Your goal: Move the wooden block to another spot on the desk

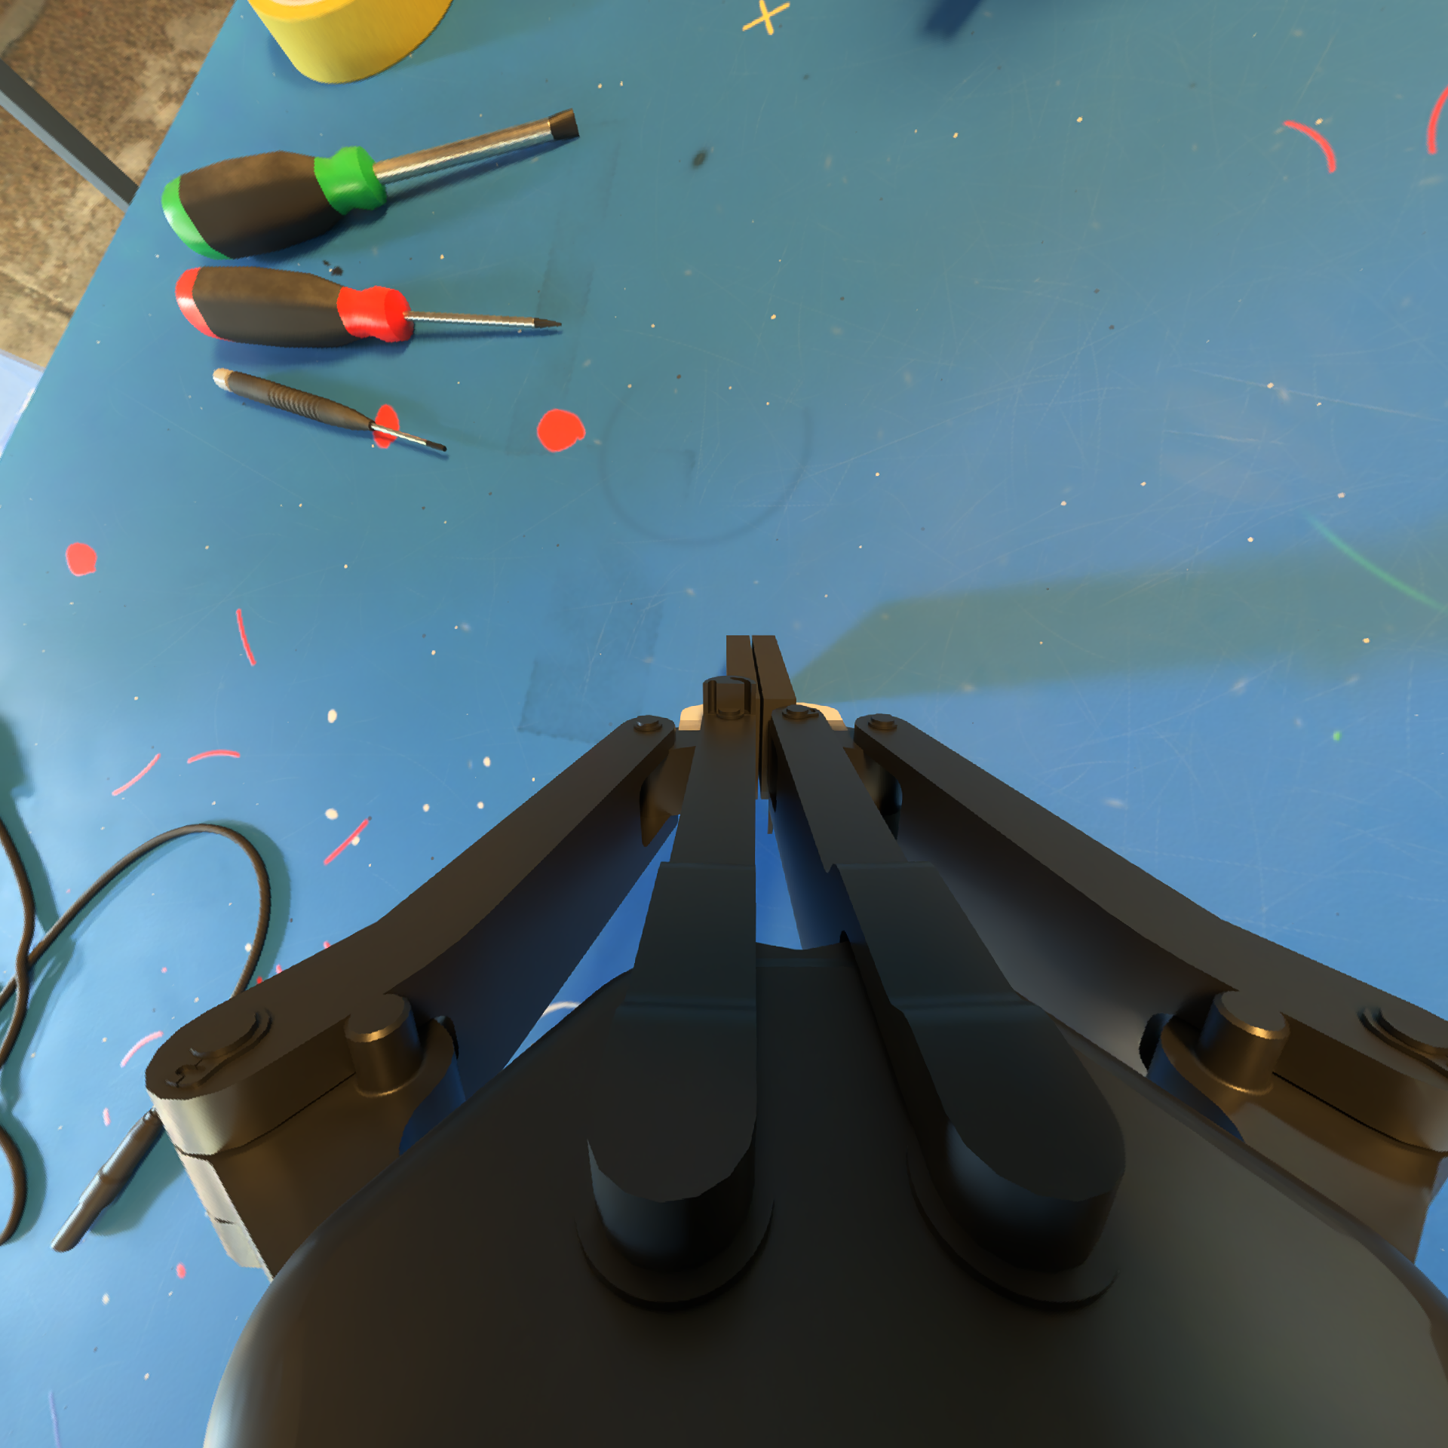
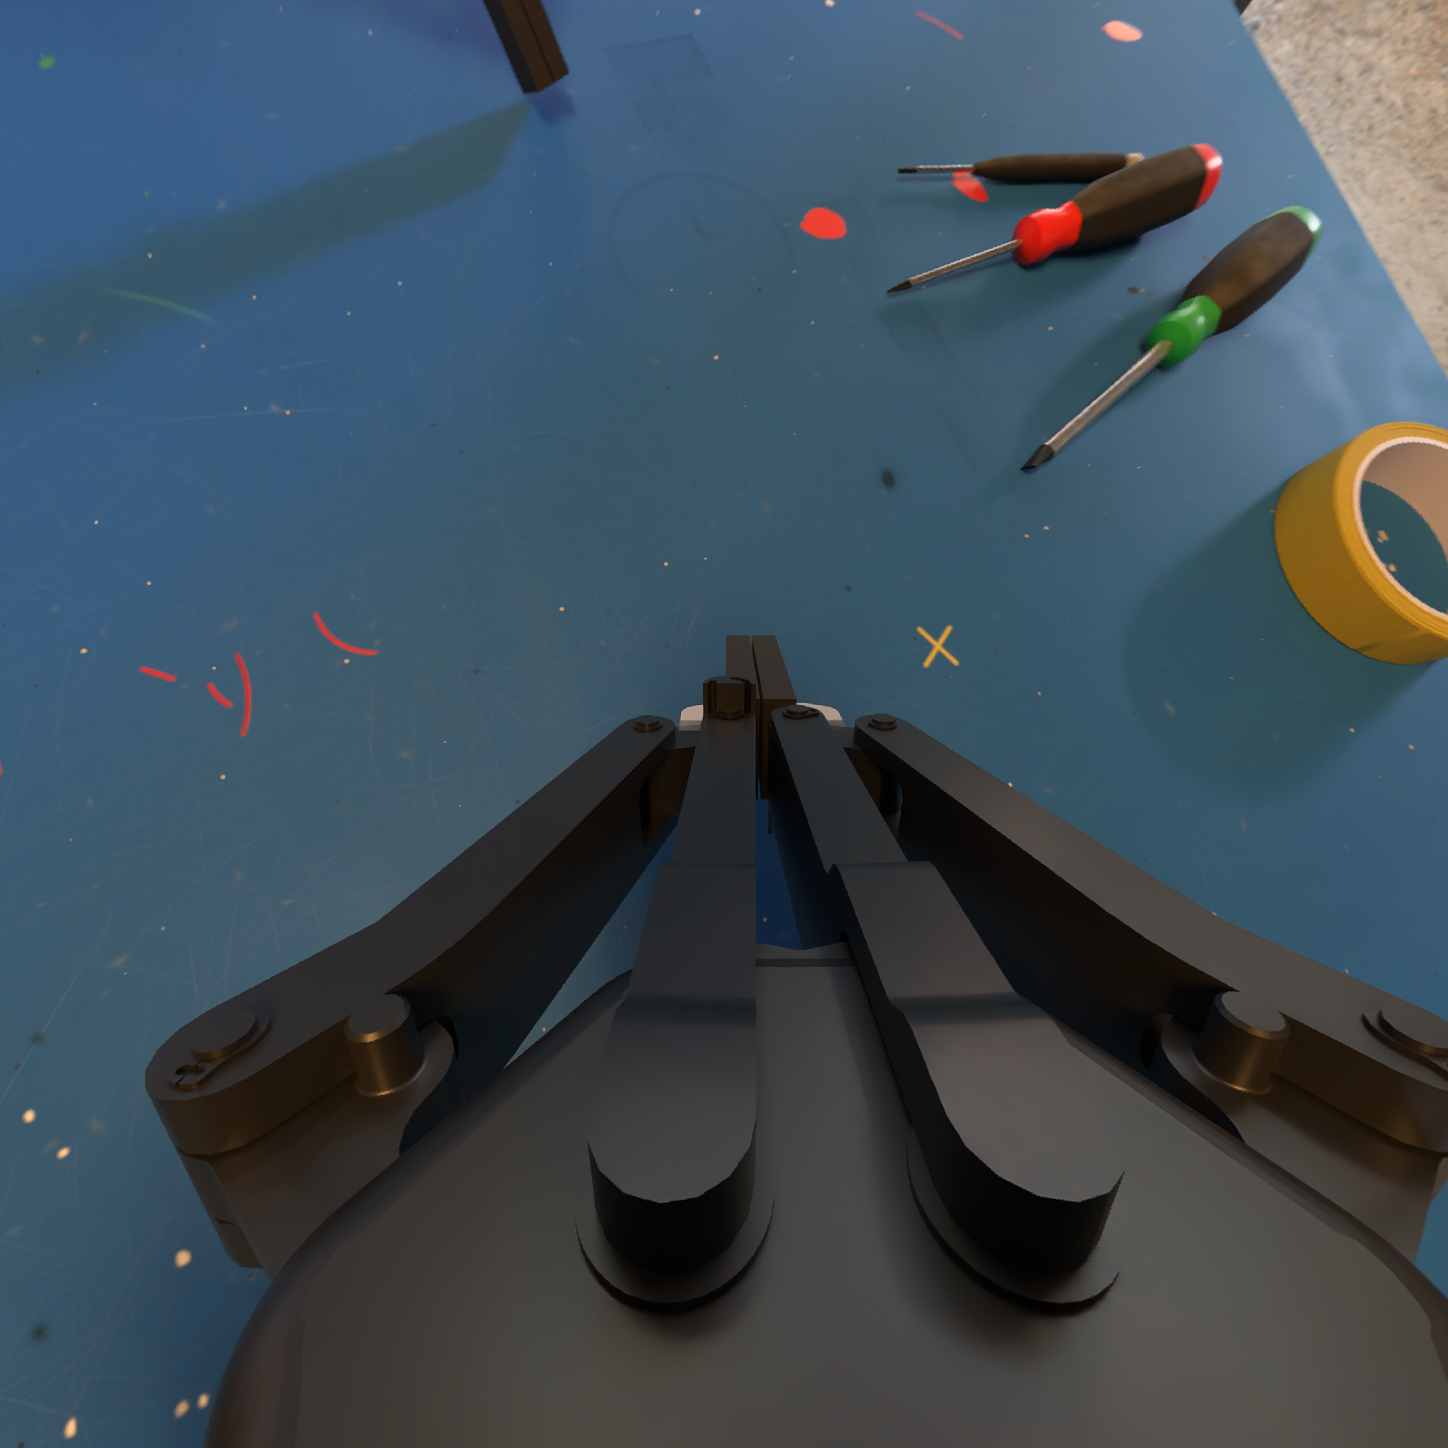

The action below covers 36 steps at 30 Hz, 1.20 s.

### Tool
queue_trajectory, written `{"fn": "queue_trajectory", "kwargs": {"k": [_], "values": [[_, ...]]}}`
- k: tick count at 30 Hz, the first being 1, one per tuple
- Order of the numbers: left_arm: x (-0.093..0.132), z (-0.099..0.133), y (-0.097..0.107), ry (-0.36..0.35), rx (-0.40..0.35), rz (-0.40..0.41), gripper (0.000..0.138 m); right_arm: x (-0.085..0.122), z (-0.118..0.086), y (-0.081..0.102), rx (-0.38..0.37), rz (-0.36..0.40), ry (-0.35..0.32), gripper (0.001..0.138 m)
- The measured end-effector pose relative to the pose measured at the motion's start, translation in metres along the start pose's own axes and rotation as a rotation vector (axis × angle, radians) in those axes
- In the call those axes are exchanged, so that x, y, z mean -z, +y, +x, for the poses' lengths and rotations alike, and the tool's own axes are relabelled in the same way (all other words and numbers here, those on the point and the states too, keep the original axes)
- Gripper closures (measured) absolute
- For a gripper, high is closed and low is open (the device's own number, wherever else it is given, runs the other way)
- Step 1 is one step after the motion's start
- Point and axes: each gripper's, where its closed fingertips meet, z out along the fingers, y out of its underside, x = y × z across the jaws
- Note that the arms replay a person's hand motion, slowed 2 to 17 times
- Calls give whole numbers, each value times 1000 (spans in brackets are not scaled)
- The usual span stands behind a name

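Observation:
No wooden block shows in either view. My left gripper [image 1: 752, 654] is shut and empty, its fingertips pressed together above the blue desk [image 1: 1019, 392]. My right gripper [image 2: 752, 654] is also shut and empty above the blue desk [image 2: 470, 470]. The tips of the other gripper [image 2: 526, 43] show at the top of the right wrist view, held together just over the desk.
Three screwdrivers lie side by side: green-handled [image 1: 313, 196] [image 2: 1222, 305], red-handled [image 1: 313, 305] [image 2: 1097, 211], thin dark one [image 1: 313, 407] [image 2: 1042, 166]. A yellow tape roll [image 2: 1363, 541] [image 1: 352, 31] stands near them. A black cable [image 1: 141, 885] loops at left. The desk edge [image 1: 63, 133] runs nearby.

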Motion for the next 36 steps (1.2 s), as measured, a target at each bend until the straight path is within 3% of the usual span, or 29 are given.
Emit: {"fn": "queue_trajectory", "kwargs": {"k": [6,13,18,25,36], "values": [[-1,0,1,-33,5,-14,138,14,8,2,-28,41,29,138],[-2,-5,1,-69,21,1,138,16,15,10,-7,13,66,138],[-3,-12,0,-85,47,26,138,7,15,7,9,6,44,138],[-7,-16,-5,-52,86,61,138,-13,19,7,30,-31,0,138],[-12,-14,-12,6,35,58,138,-26,19,6,77,-51,-53,138]]}}
